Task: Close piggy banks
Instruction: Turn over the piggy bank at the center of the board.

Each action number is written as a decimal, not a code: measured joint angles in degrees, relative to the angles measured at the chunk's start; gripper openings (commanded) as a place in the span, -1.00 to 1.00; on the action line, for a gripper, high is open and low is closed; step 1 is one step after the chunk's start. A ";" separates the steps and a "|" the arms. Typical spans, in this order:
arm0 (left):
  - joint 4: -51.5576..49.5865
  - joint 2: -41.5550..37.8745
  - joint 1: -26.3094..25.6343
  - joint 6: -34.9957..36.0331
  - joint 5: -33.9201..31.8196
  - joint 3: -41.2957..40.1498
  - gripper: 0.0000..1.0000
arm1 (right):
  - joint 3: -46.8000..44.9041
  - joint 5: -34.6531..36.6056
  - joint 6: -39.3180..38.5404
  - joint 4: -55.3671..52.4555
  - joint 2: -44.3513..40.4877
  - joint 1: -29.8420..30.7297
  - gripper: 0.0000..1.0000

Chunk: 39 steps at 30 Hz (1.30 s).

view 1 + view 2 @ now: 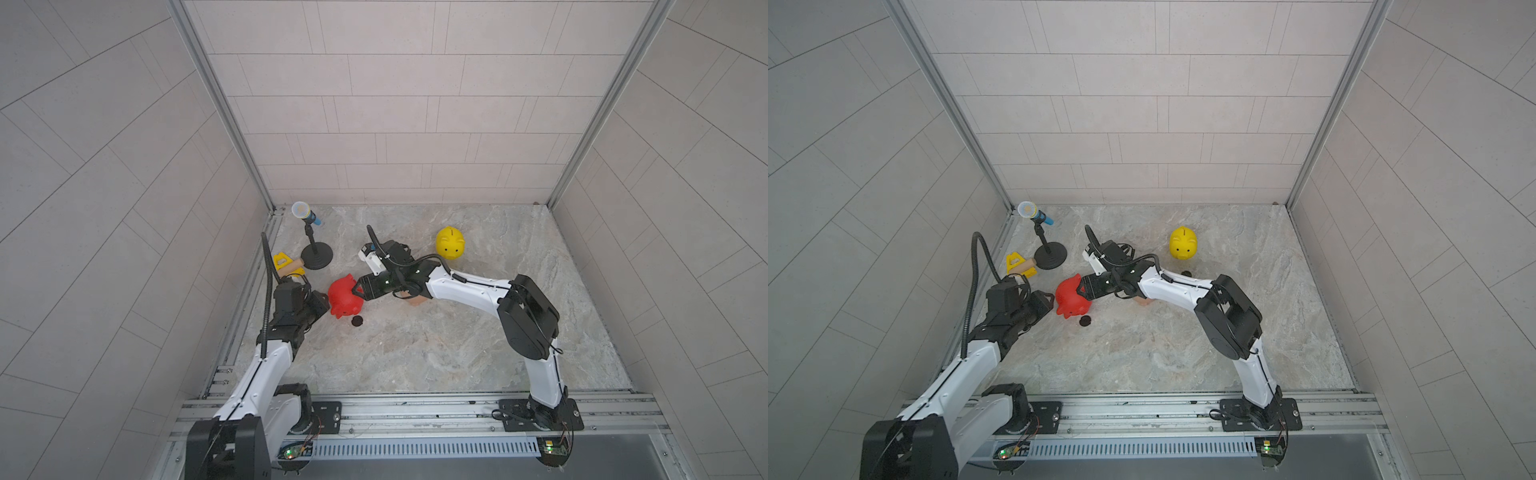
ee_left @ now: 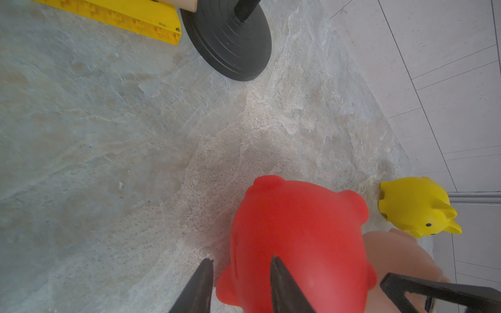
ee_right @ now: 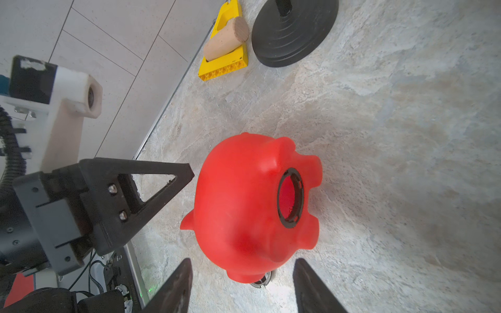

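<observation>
The red piggy bank lies on its side left of the middle. Its black-ringed belly hole is open. My left gripper is shut on the pig's edge, one finger across its back and the other beside a small red lobe. My right gripper is open, and its fingers straddle the pig's near end without touching it. A black round cap lies on the table just in front of the pig. The yellow piggy bank stands upright at the back. The peach-pink piggy bank is mostly hidden under my right arm.
A microphone stand with a round black base stands at the back left. Beside it lies a yellow triangular toy with a wooden peg on it. A small dark disc lies near my right forearm. Tiled walls close in three sides.
</observation>
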 measured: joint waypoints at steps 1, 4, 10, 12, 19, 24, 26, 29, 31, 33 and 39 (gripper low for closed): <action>0.02 0.02 0.00 0.00 0.04 0.00 -0.20 | 0.11 -0.17 0.13 0.24 0.13 -0.17 0.21; 0.02 0.02 0.00 0.02 0.15 0.00 -0.20 | 0.92 -1.03 0.48 0.87 1.31 -0.52 0.20; 0.09 0.02 0.00 0.04 0.42 0.00 -0.20 | 1.38 -2.51 1.46 0.85 3.96 -0.83 0.19; 0.09 0.02 0.00 0.09 0.48 0.00 -0.20 | 1.38 -2.84 1.68 0.85 4.09 -0.83 0.18; 0.11 0.02 0.00 0.17 0.52 0.00 -0.20 | 1.40 -4.46 2.38 0.98 4.09 -0.83 0.11; 0.17 0.04 0.00 0.20 0.68 0.00 -0.20 | 1.40 -5.51 3.06 1.16 4.09 -0.83 0.09; 0.24 0.13 0.00 0.20 0.70 0.00 -0.20 | 1.40 -5.90 3.23 1.33 4.09 -0.83 0.08; 0.24 0.28 0.00 0.20 0.83 0.00 -0.20 | 1.40 -6.54 3.50 1.51 4.09 -0.81 0.07; 0.26 0.28 0.00 0.22 0.87 0.00 -0.20 | 1.40 -6.88 3.65 1.62 4.11 -0.81 0.07; 0.31 0.37 0.00 0.22 0.90 0.00 -0.20 | 1.40 -7.19 3.85 1.77 4.11 -0.81 0.07; 0.39 1.05 0.00 0.39 0.96 0.00 -0.20 | 1.51 -7.58 4.26 1.79 4.35 -0.81 0.10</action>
